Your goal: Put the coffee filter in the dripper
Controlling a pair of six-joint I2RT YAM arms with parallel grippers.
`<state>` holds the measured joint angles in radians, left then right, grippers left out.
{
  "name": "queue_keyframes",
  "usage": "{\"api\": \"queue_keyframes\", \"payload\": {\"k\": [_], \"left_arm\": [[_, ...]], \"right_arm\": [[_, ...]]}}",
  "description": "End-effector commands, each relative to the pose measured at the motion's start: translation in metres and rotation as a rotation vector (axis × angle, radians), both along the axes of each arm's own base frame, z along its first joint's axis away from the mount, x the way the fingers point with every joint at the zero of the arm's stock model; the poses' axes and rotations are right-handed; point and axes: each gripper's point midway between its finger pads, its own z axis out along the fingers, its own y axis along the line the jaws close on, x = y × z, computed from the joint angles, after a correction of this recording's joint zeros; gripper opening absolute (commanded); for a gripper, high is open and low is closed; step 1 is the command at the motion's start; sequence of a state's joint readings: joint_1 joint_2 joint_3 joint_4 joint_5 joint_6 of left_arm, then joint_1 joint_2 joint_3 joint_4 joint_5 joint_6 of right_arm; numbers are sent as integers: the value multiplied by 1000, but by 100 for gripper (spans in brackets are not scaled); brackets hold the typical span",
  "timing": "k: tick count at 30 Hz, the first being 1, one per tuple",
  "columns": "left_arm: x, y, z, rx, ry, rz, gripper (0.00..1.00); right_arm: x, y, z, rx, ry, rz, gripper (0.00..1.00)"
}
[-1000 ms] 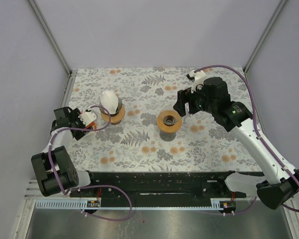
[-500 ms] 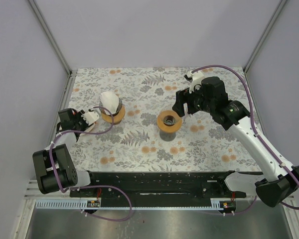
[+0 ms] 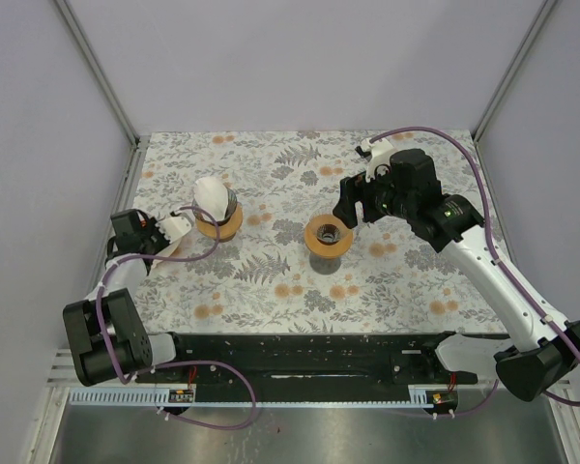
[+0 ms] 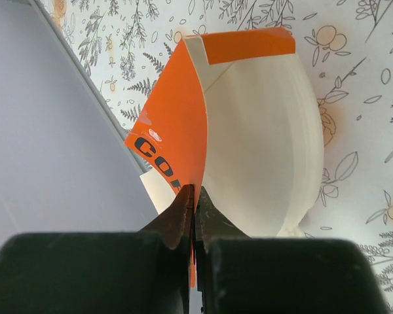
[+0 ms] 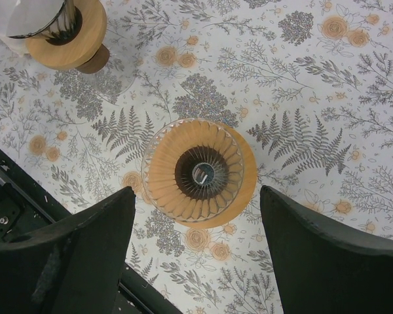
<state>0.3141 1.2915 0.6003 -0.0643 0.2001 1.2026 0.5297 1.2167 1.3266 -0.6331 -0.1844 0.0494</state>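
Note:
An empty glass dripper [image 3: 329, 235] on a wooden ring stands mid-table, its ribbed cone seen from above [image 5: 195, 169]. My right gripper [image 5: 196, 191] hovers over it, open, with nothing between its fingers [image 3: 356, 208]. At the left table edge my left gripper [image 3: 162, 232] is shut on the orange cover [image 4: 177, 131] of a pack of coffee filters. The stack of white coffee filters [image 4: 265, 144] fans out to the right of my left gripper [image 4: 194, 190]. No single filter is between the jaws.
A second dripper [image 3: 219, 217] on a wooden base stands left of centre with a white filter [image 3: 211, 193] in it, also visible at the top left corner [image 5: 59, 26]. The grey side wall [image 4: 46, 131] is close on the left. The black base rail [image 3: 300, 353] runs along the near edge.
My left gripper has gone from open to shut, pinching the orange cover of the filter pack. The right arm has hardly moved, still open.

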Motion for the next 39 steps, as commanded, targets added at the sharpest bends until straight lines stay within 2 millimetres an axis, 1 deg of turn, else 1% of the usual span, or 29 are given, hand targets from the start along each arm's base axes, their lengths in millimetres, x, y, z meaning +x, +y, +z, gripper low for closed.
{"api": "queue_keyframes", "payload": {"k": [1,5,7,14,16,19,22,26,28,33,34,37,39], "left_arm": [[-9,0,11,-23,13,23,0],[-13,1,21,-67,12,78,0],[-12,8,25,-74,6,134,0],[-24,17,26,-142,55,318,0],[-26,23,31,-151,34,386,0],[-27,28,43,-198,10,476,0],[-30,24,51,-288,12,555,0],[-32,15,58,-397,7,622,0],[-35,13,62,-434,5,666,0],[-40,4,73,-513,-9,699,0],[-40,1,72,-526,-6,688,0],[-44,-4,60,-544,27,688,0],[-47,-7,50,-554,57,689,0]], "right_arm": [[-1,7,14,22,-36,34,85],[-2,6,15,24,-33,34,85],[-3,6,16,25,-34,38,85],[-5,7,16,30,-30,41,84],[-5,7,17,32,-30,46,85],[-6,10,17,38,-22,58,85],[-6,12,16,42,-11,63,85],[-7,15,17,53,-1,75,84],[-8,17,20,65,-1,78,84],[-8,24,24,92,5,100,83],[-7,25,23,96,12,102,83],[-7,31,25,122,30,112,82],[-6,41,29,172,37,134,79]]}}
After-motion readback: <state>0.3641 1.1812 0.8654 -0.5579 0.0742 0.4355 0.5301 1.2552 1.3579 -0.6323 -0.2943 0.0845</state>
